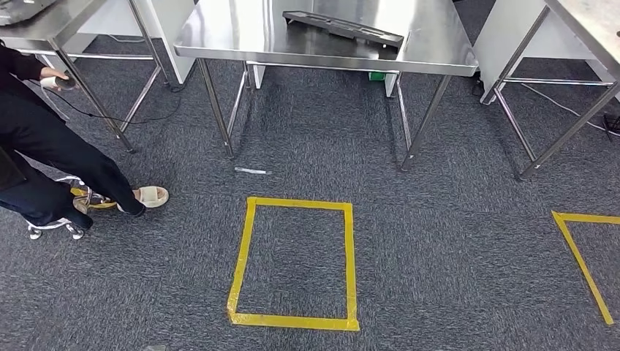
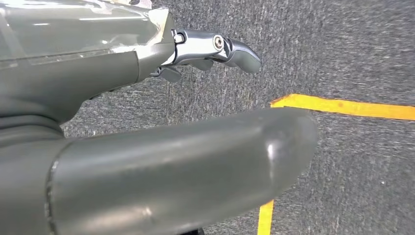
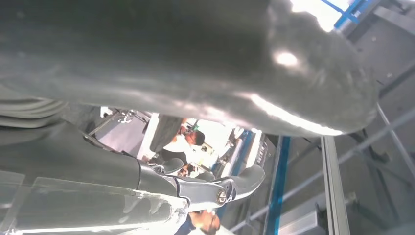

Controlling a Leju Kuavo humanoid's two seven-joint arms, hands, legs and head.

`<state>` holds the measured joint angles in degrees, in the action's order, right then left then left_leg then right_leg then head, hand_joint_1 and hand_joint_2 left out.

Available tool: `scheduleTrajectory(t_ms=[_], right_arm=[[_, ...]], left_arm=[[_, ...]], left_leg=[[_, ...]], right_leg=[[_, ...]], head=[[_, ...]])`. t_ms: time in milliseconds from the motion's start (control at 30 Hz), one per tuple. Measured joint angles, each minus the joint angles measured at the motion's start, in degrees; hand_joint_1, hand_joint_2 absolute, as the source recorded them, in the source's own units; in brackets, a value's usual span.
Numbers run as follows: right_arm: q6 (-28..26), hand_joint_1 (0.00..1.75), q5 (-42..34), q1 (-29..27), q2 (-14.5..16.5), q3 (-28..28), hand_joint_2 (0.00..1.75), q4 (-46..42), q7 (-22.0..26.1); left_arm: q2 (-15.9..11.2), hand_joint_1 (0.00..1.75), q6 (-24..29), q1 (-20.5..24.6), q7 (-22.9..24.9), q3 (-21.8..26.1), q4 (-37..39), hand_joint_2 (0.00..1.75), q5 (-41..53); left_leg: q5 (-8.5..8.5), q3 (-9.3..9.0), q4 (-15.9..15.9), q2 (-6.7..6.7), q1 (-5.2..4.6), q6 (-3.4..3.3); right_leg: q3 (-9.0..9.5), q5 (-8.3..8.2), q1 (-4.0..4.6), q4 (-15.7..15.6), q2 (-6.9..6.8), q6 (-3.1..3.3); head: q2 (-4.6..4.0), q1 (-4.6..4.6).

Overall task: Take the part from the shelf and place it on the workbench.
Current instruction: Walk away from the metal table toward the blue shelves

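On workbench (image 1: pixel 219 33), dark part (image 1: pixel 343 29)

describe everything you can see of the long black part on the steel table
The long black part is a flat, narrow strip that looks like dark moulded plastic, with ribs or recesses running along its top face. It lies on the stainless steel workbench, angled across the tabletop, one end toward the back and the other near the front right edge. Only the tabletop touches it. Its finer detail is too small to tell.
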<state>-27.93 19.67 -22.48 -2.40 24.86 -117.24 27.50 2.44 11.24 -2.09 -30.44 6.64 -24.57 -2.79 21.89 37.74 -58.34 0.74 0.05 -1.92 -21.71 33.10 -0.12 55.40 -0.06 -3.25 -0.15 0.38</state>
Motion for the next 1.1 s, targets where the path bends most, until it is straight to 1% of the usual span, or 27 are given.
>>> scheduleTrajectory(t_ms=[33, 67, 100, 133, 167, 233, 267, 300, 333, 367, 400, 467, 500, 567, 633, 700, 733, 767, 800, 833, 867, 900, 933, 967, 1000, 1067, 1100], right_arm=[[-0.19, 0.0, -0.11, -0.06, -0.16, -0.06, 0.0, 0.03, 0.01], [-0.36, 0.0, -0.19, -0.15, -0.27, -0.11, 0.0, 0.08, 0.02], [-0.48, 0.0, -0.22, -0.21, -0.36, -0.17, 0.0, 0.13, 0.02], [-0.56, 0.0, -0.26, -0.27, -0.41, -0.23, 0.0, 0.17, 0.02], [-0.61, 0.0, -0.26, -0.28, -0.45, -0.31, 0.0, 0.22, 0.02], [-0.67, 0.0, -0.27, -0.3, -0.46, -0.44, 0.0, 0.28, 0.02], [-0.68, 0.0, -0.27, -0.3, -0.46, -0.49, 0.0, 0.32, 0.02], [-0.68, 0.0, -0.27, -0.3, -0.46, -0.52, 0.0, 0.35, 0.02], [-0.68, 0.0, -0.27, -0.3, -0.46, -0.56, 0.0, 0.37, 0.02], [-0.7, 0.0, -0.28, -0.3, -0.46, -0.6, 0.0, 0.39, 0.02], [-0.72, 0.0, -0.28, -0.32, -0.46, -0.63, 0.0, 0.39, 0.02], [-0.81, 0.0, -0.28, -0.34, -0.5, -0.67, 0.0, 0.39, 0.03], [-0.84, 0.0, -0.28, -0.33, -0.56, -0.69, 0.0, 0.39, 0.04], [-0.88, 0.0, -0.3, -0.32, -0.66, -0.75, 0.0, 0.4, 0.06], [-0.92, 0.0, -0.31, -0.36, -0.74, -0.82, 0.0, 0.42, 0.05], [-1.0, 0.0, -0.31, -0.38, -0.87, -0.91, 0.0, 0.45, 0.02], [-1.04, 0.0, -0.31, -0.39, -0.92, -0.98, 0.0, 0.49, -0.01], [-1.1, 0.0, -0.31, -0.38, -0.94, -1.04, 0.0, 0.54, -0.03], [-1.15, 0.0, -0.3, -0.39, -0.94, -1.12, 0.0, 0.6, -0.07], [-1.21, 0.0, -0.26, -0.4, -0.95, -1.2, 0.0, 0.65, -0.13], [-1.29, 0.0, -0.16, -0.39, -0.96, -1.27, 0.0, 0.68, -0.25], [-1.37, 0.0, -0.07, -0.39, -0.97, -1.36, 0.0, 0.69, -0.41], [-1.43, 0.0, 0.02, -0.38, -0.98, -1.44, 0.0, 0.7, -0.55], [-1.51, 0.0, 0.08, -0.35, -0.99, -1.51, 0.0, 0.69, -0.68], [-1.57, 0.0, 0.07, -0.37, -0.99, -1.57, 0.0, 0.69, -0.78], [-1.64, 0.0, 0.09, -0.39, -1.01, -1.68, 0.0, 0.7, -0.86], [-1.65, 0.0, 0.1, -0.38, -1.0, -1.76, 0.0, 0.74, -0.89]], left_arm=[[-0.03, 0.0, -0.12, 0.04, -0.21, 0.02, 0.16, 0.0, -0.05], [-0.08, 0.0, -0.25, 0.04, -0.38, 0.04, 0.43, 0.0, -0.11], [-0.16, 0.0, -0.34, 0.01, -0.5, 0.08, 0.69, 0.0, -0.17], [-0.23, 0.0, -0.4, -0.07, -0.57, 0.1, 0.92, 0.0, -0.22], [-0.28, 0.0, -0.44, -0.14, -0.61, 0.13, 1.12, 0.0, -0.24], [-0.32, 0.0, -0.48, -0.18, -0.64, 0.14, 1.28, 0.0, -0.27], [-0.33, 0.0, -0.5, -0.16, -0.64, 0.14, 1.37, 0.0, -0.27], [-0.33, 0.0, -0.51, -0.14, -0.64, 0.14, 1.45, 0.0, -0.27], [-0.34, 0.0, -0.51, -0.14, -0.64, 0.14, 1.52, 0.0, -0.27], [-0.35, 0.0, -0.51, -0.11, -0.64, 0.14, 1.58, 0.0, -0.27], [-0.39, 0.0, -0.51, -0.06, -0.65, 0.14, 1.61, 0.0, -0.27], [-0.46, 0.0, -0.51, 0.13, -0.68, 0.14, 1.62, 0.0, -0.26], [-0.48, 0.0, -0.51, 0.21, -0.72, 0.14, 1.63, 0.0, -0.26], [-0.45, 0.0, -0.51, 0.22, -0.79, 0.14, 1.66, 0.0, -0.26], [-0.47, 0.0, -0.51, 0.17, -0.86, 0.14, 1.75, 0.0, -0.27], [-0.54, 0.0, -0.51, 0.18, -0.95, 0.17, 1.85, 0.0, -0.29], [-0.56, 0.0, -0.51, 0.18, -0.99, 0.19, 1.87, 0.0, -0.3], [-0.54, 0.0, -0.51, 0.18, -1.01, 0.2, 1.92, 0.0, -0.31], [-0.51, 0.0, -0.51, 0.18, -1.02, 0.2, 1.96, 0.0, -0.31], [-0.47, 0.0, -0.51, 0.18, -1.03, 0.2, 2.0, 0.0, -0.31], [-0.42, 0.0, -0.51, 0.19, -1.04, 0.2, 2.03, 0.0, -0.31], [-0.37, 0.0, -0.51, 0.21, -1.05, 0.2, 2.05, 0.0, -0.29], [-0.34, 0.0, -0.51, 0.24, -1.06, 0.2, 2.05, 0.0, -0.27], [-0.33, 0.0, -0.5, 0.27, -1.09, 0.21, 2.05, 0.0, -0.24], [-0.32, 0.0, -0.49, 0.31, -1.13, 0.21, 2.05, 0.0, -0.22], [-0.31, 0.0, -0.63, 0.39, -1.3, 0.31, 2.05, 0.0, -0.27], [-0.31, 0.0, -0.79, 0.41, -1.39, 0.43, 2.06, 0.0, -0.34]], left_leg=[[-0.68, 0.14, 0.14, 0.01, -0.03, 0.3], [-1.33, 0.29, 0.31, -0.01, -0.01, 0.62], [-1.08, 0.56, 0.17, -0.09, 0.09, 0.92], [0.39, 0.93, -0.68, -0.19, 0.19, 1.21], [3.03, 1.52, -2.68, -0.29, 0.28, 1.45], [9.23, 2.87, -9.58, -0.44, 0.39, 1.74], [10.62, 3.23, -13.18, -0.5, 0.39, 1.78], [10.43, 2.98, -15.54, -0.56, 0.39, 1.73], [9.16, 1.94, -16.2, -0.59, 0.39, 1.58], [7.65, -0.05, -14.84, -0.61, 0.37, 1.36], [6.96, -3.0, -11.65, -0.65, 0.34, 1.06], [8.09, -8.88, -3.75, -0.79, 0.13, 0.57], [9.02, -10.61, -0.99, -0.86, -0.07, 0.39], [9.28, -10.8, 0.85, -0.89, -0.34, -0.19], [8.2, -9.61, 1.28, -0.68, -0.21, -1.18], [6.86, -8.02, 1.45, -0.42, -0.07, -1.82], [6.18, -7.11, 1.44, -0.32, -0.06, -1.92], [5.45, -6.17, 1.41, -0.21, -0.07, -1.88], [4.68, -5.19, 1.37, -0.09, -0.06, -1.8], [3.9, -4.25, 1.31, 0.02, -0.03, -1.67], [3.11, -3.31, 1.23, 0.1, 0.01, -1.51], [2.34, -2.43, 1.14, 0.14, 0.04, -1.29], [1.65, -1.79, 1.06, 0.14, 0.07, -1.02], [1.05, -1.29, 0.97, 0.11, 0.03, -0.68], [0.53, -1.11, 1.0, 0.09, -0.01, -0.3], [-0.41, -1.05, 1.11, 0.06, -0.02, 0.43], [-0.6, -0.96, 1.09, 0.0, 0.11, 0.76]], right_leg=[[0.62, 0.5, 0.22, -1.57, 0.04, 0.45], [0.2, 0.39, 0.13, -1.78, 0.04, 0.93], [-0.33, -0.11, -0.05, -1.64, -0.03, 1.38], [-0.91, -0.73, -0.21, -1.57, -0.13, 1.99], [-1.61, -1.44, -0.4, -1.57, -0.25, 2.53], [-3.2, -2.76, -0.22, -1.34, -0.43, 3.18], [-4.18, -3.4, -0.07, -1.09, -0.51, 3.27], [-5.27, -3.99, 0.08, -0.73, -0.55, 3.28], [-6.43, -4.5, 0.2, -0.27, -0.56, 3.22], [-7.46, -4.95, 0.27, 0.25, -0.55, 3.12], [-8.33, -5.34, 0.3, 0.82, -0.54, 2.99], [-9.56, -5.98, 0.52, 1.91, -0.56, 2.48], [-10.02, -6.33, 0.54, 2.24, -0.61, 2.13], [-10.65, -7.16, 0.52, 2.46, -0.7, 1.29], [-11.66, -6.18, 0.41, 3.62, -0.58, 0.91], [-13.26, -1.84, 0.16, 8.06, -0.34, 1.16], [-13.95, 0.52, 0.05, 11.24, -0.28, 1.27], [-14.32, 2.02, -0.07, 14.32, -0.26, 1.16], [-14.17, 2.17, -0.18, 16.43, -0.25, 0.71], [-13.36, 1.13, -0.3, 17.13, -0.25, 0.0], [-11.69, -0.55, -0.43, 15.99, -0.25, -0.76], [-9.07, -2.06, -0.58, 12.97, -0.24, -1.34], [-6.05, -2.36, -0.69, 8.72, -0.21, -1.5], [-2.83, -1.73, -0.61, 3.85, -0.15, -1.2], [-0.59, -0.78, -0.5, 0.2, -0.11, -0.67], [0.88, 0.24, -0.08, -2.71, -0.06, 0.55], [0.42, -0.12, -0.21, -2.4, -0.08, 1.11]], head=[[0.0, -0.04], [0.0, -0.08], [0.0, -0.12], [0.0, -0.17], [0.0, -0.29], [0.0, -0.45], [0.0, -0.5], [0.0, -0.49], [0.0, -0.5], [0.0, -0.5], [0.0, -0.52], [0.0, -0.49], [0.0, -0.5], [0.0, -0.47], [0.0, -0.45], [0.0, -0.22], [0.0, -0.03], [0.0, 0.01], [0.0, 0.02], [0.0, 0.03], [0.0, 0.03], [0.0, 0.03], [0.0, 0.03], [0.0, 0.02], [0.0, -0.04], [0.0, -0.19], [0.0, -0.29]])
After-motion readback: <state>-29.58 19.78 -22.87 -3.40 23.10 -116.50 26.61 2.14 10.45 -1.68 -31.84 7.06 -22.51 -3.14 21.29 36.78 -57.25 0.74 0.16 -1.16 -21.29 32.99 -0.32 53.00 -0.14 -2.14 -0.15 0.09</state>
